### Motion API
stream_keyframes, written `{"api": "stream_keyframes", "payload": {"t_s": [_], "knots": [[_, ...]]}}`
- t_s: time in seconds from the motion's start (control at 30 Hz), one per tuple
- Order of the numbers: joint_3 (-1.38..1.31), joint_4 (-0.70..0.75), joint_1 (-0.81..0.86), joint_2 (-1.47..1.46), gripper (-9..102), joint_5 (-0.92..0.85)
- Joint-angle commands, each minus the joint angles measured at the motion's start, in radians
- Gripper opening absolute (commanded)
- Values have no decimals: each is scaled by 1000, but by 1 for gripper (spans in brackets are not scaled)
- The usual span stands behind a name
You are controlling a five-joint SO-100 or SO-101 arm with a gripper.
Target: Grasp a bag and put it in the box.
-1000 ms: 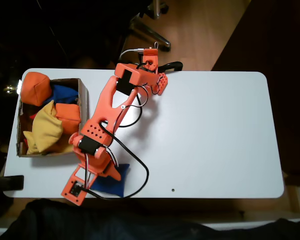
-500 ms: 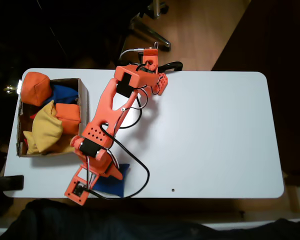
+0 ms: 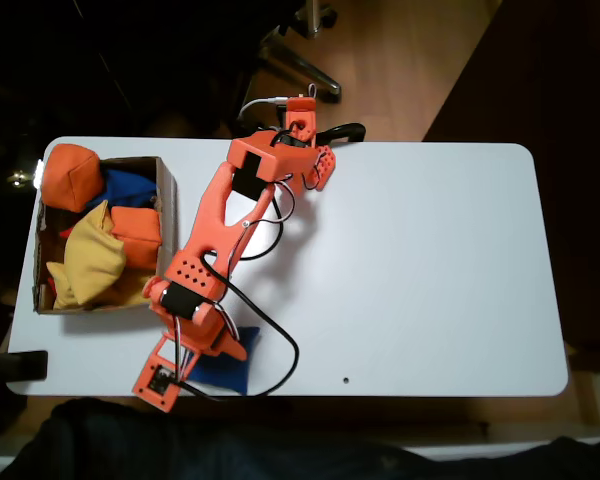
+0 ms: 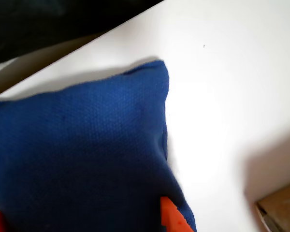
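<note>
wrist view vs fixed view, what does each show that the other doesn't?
Wrist view alone: the weave of the royal-blue square fabric beanbag and the orange fingertips at its near edge. Fixed view alone: the whole orange arm, and the yellow, orange and blue beanbags inside the shallow brown cardboard box. Both: the blue beanbag on the white table, and a piece of the box.

bright orange plastic arm (image 3: 220,215) throughout, built of flat printed links. row of small round holes across one link near the lower joint. black motor blocks (image 3: 248,172) set into the joints. thin black and white cables (image 3: 270,330) looping loosely alongside. small dark square camera window in an orange frame (image 3: 160,378). orange gripper (image 4: 82,223) tips.
</note>
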Motion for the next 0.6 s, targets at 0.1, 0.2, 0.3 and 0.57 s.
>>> {"api": "stream_keyframes", "payload": {"t_s": [0.1,0.2,0.3,0.57], "knots": [[-43,5,0,3,62,-8],[-43,6,5,2,62,-9],[-43,3,9,-5,62,-15],[-43,20,17,-9,44,-40]]}}
